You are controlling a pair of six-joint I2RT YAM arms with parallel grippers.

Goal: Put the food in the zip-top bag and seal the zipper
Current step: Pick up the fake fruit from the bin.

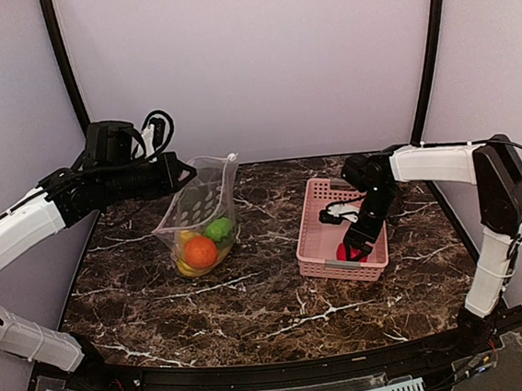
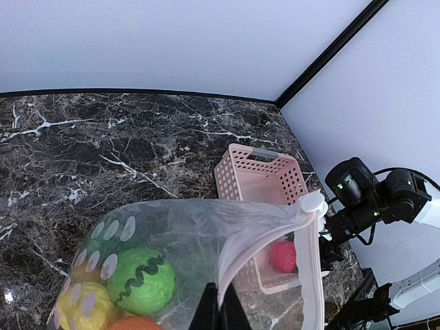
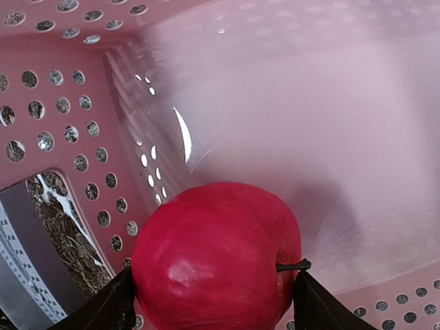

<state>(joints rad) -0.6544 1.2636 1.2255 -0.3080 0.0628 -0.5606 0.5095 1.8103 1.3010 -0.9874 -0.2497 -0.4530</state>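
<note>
The zip-top bag (image 1: 197, 206) stands open left of centre, held up by my left gripper (image 1: 185, 172). That gripper (image 2: 220, 311) is shut on the bag's mouth edge, where the zipper (image 2: 313, 275) runs with its white slider (image 2: 313, 203). Inside lie an orange (image 1: 200, 252), a green striped ball (image 2: 141, 280) and a yellow piece (image 2: 86, 306). A red apple (image 3: 216, 258) sits in the pink basket (image 1: 316, 236). My right gripper (image 3: 213, 276) reaches down into the basket, its fingers pressed against both sides of the apple (image 1: 348, 253).
The pink basket (image 2: 258, 175) stands right of centre on the dark marble table (image 1: 271, 296), about a hand's width from the bag. Pale walls with black corner posts (image 1: 427, 50) close in the back and sides.
</note>
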